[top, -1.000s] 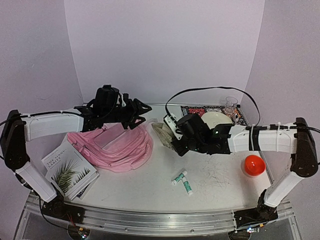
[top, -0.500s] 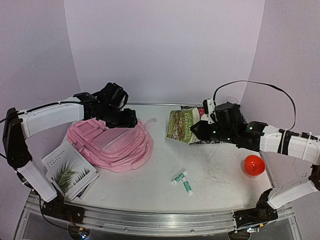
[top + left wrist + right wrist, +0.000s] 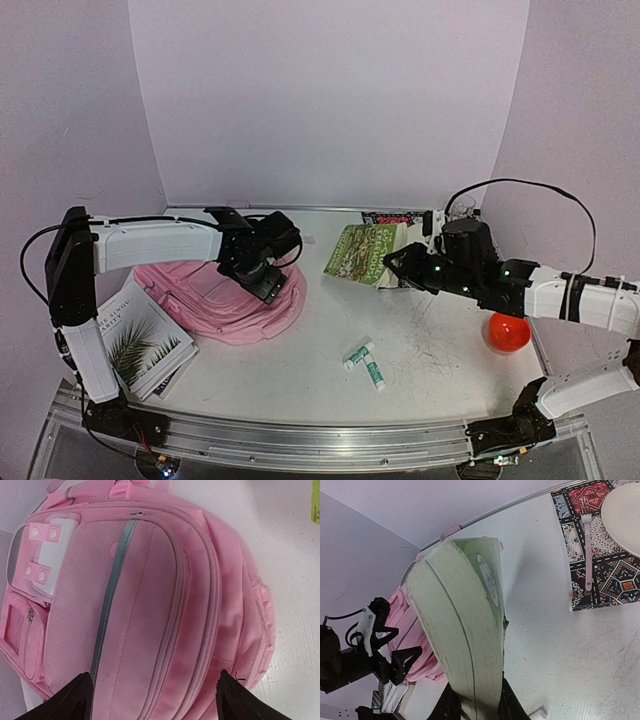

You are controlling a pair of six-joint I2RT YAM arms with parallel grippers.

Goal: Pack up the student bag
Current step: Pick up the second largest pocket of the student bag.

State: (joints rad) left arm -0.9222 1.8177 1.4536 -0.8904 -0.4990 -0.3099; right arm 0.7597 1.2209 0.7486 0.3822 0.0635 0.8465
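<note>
The student bag is a pink backpack lying flat on the left of the table, front up; it fills the left wrist view. My left gripper hovers over the bag's right side, open, with its dark fingertips spread wide above the fabric and nothing between them. My right gripper is shut on a thick green book, held tilted above the table's middle. In the right wrist view the book's page edge rises from the gripper, and the bag lies beyond it.
A white book with a palm leaf lies at the front left, beside the bag. Two small tubes lie at the front middle, a red bowl at the right. A patterned mat with plate and fork sits at the back right.
My left gripper came down from the bag's top to its right side and opened wider. My right arm drew back rightward from the bag, carrying the green book.
</note>
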